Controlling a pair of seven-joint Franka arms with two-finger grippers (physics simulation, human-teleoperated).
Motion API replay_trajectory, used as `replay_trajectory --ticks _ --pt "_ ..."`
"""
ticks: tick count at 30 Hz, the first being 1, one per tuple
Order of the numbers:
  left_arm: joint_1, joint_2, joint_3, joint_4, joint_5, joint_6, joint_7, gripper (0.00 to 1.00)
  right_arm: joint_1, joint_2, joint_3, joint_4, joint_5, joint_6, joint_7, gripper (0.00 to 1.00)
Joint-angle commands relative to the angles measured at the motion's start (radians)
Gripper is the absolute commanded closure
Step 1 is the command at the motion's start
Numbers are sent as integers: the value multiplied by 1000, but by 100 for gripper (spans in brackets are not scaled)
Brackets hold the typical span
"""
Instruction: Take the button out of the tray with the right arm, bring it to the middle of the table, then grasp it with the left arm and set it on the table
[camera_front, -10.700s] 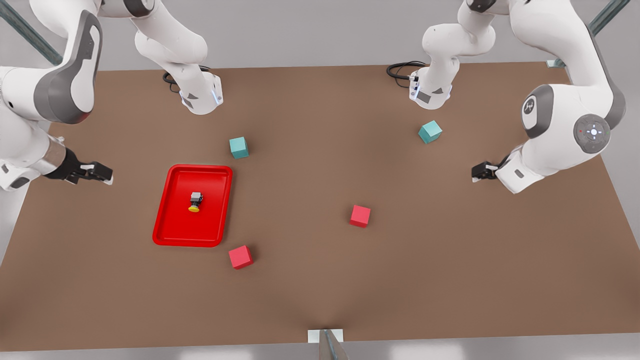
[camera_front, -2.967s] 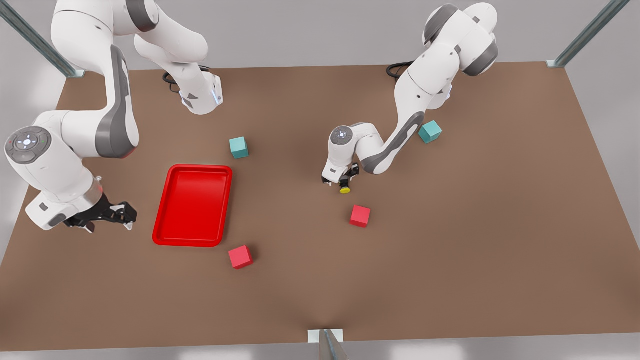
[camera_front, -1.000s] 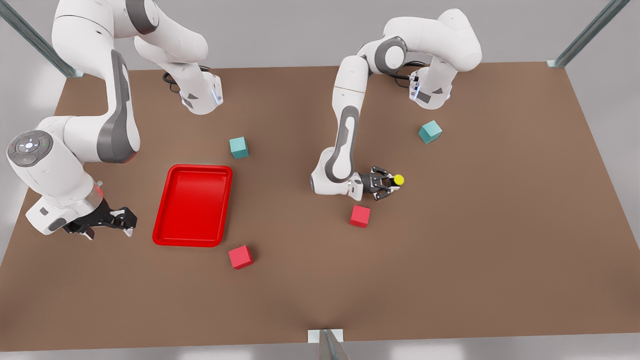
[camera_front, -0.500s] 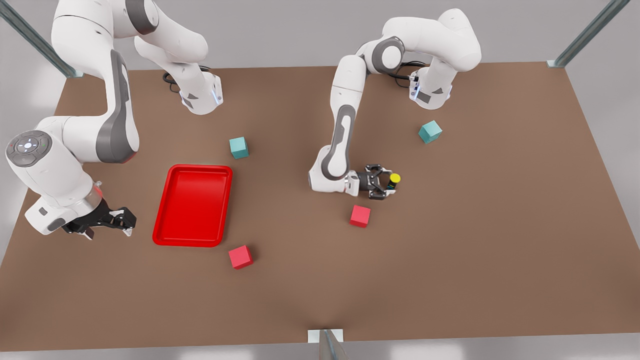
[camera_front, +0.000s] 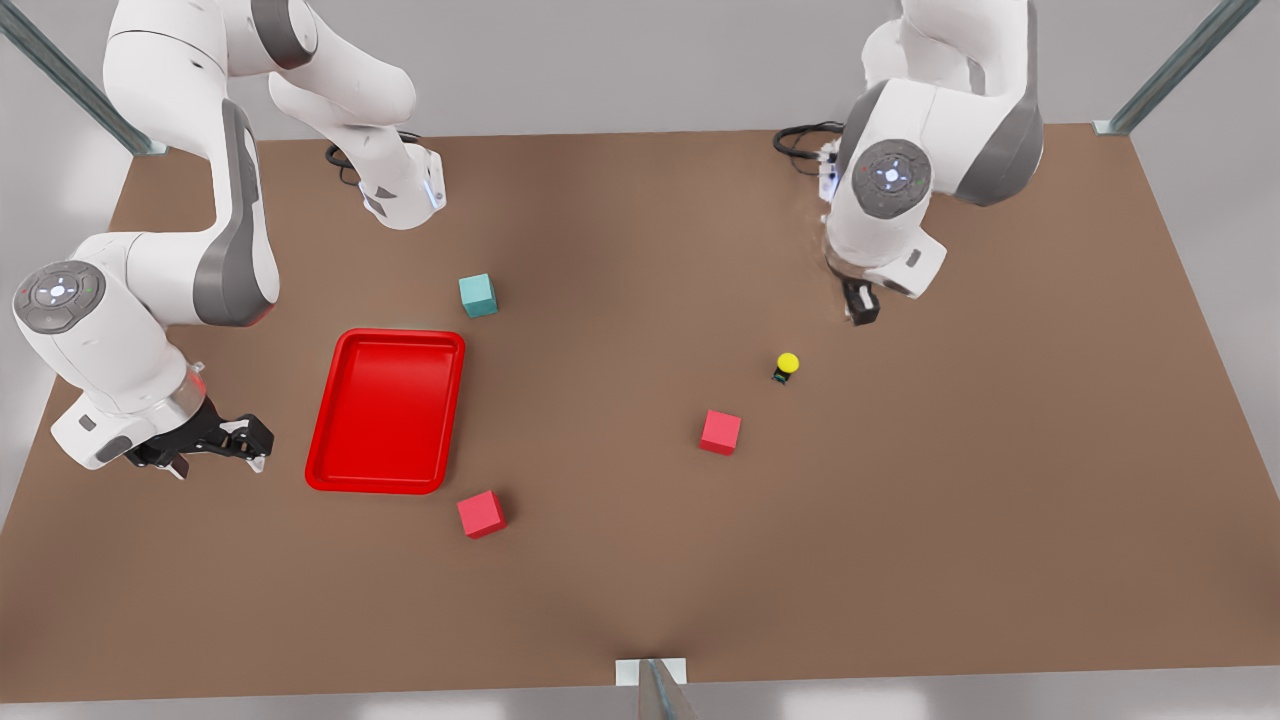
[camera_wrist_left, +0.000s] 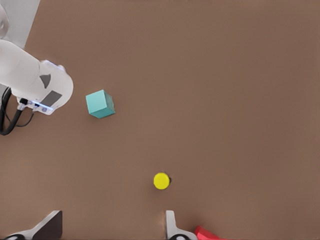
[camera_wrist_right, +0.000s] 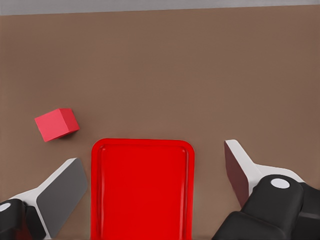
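1. One broad counter (camera_front: 640, 560): flat, matte brown, plain.
2. Two white jointed arms with grey joint sections. The right arm (camera_front: 150, 280) stands at the front view's left, held up high, its wrist well above the counter. The left arm (camera_front: 930, 130) stands at the front view's right, elbow high and forearm pointing down.
3. Right claw (camera_front: 250, 445) (camera_wrist_right: 152, 160): black, pointing down from well above the counter, over the tray. Fingers spread wide, holding nothing. This arm waits.
4. Left claw (camera_front: 862, 312) (camera_wrist_left: 110, 222): hangs above the counter, pointing down, apart from the button. In the left wrist view its fingers (camera_wrist_left: 172, 227) stand wide apart with nothing between them.
5. Tray (camera_front: 385, 410) (camera_wrist_right: 142, 190): shallow, glossy red, rectangular with rounded corners and a raised rim. Its floor is bare.
6. Cubes, all matte with crisp edges:
   - teal cube (camera_front: 478, 295) off the tray's far corner;
   - second teal cube (camera_wrist_left: 100, 104) near the left arm's base;
   - red cube (camera_front: 481, 513) (camera_wrist_right: 56, 124) off the tray's near corner;
   - second red cube (camera_front: 720, 432) near mid-counter.
7. Button (camera_front: 787, 366) (camera_wrist_left: 161, 180): tiny, with a round yellow cap on a small dark boxy body. It sits upright on the counter, right of centre in the front view, between the second red cube and the left claw. It touches neither.
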Motion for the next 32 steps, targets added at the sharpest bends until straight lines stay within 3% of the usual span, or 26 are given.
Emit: replay_trajectory --ticks 1,2,3,4,5,6,7,21,26,32 --pt "182 -12 0 2 -74 99 1660 0 0 -1 0 0 1 1 -2 0" --pt "254 -13 0 2 -75 100 2053 0 0 -1 0 2 1 1 -2 0" --pt "488 -13 -156 8 -219 142 2208 0 0 -1 0 2 1 1 -2 0" --pt "809 -36 -563 14 -140 148 2198 0 0 -1 0 0 1 1 -2 0" --pt "906 -94 -712 -41 -26 165 2273 0 0 -1 0 0 1 -1 -2 0" --pt "920 -215 -735 -237 11 349 2331 0 0 -1 0 2 1 -1 -2 0" --pt "918 -223 -746 -253 12 352 2331 0 0 -1 0 2 1 -1 -2 0" --pt "891 -136 -752 -238 32 372 2276 0 0 -1 0 2 2 4 -2 0" --pt "881 39 -754 -103 32 422 2215 0 0 -1 0 2 1 4 -2 0" --pt "883 56 -754 -109 34 450 2211 0 2 -3 0 2 1 1 -2 0"
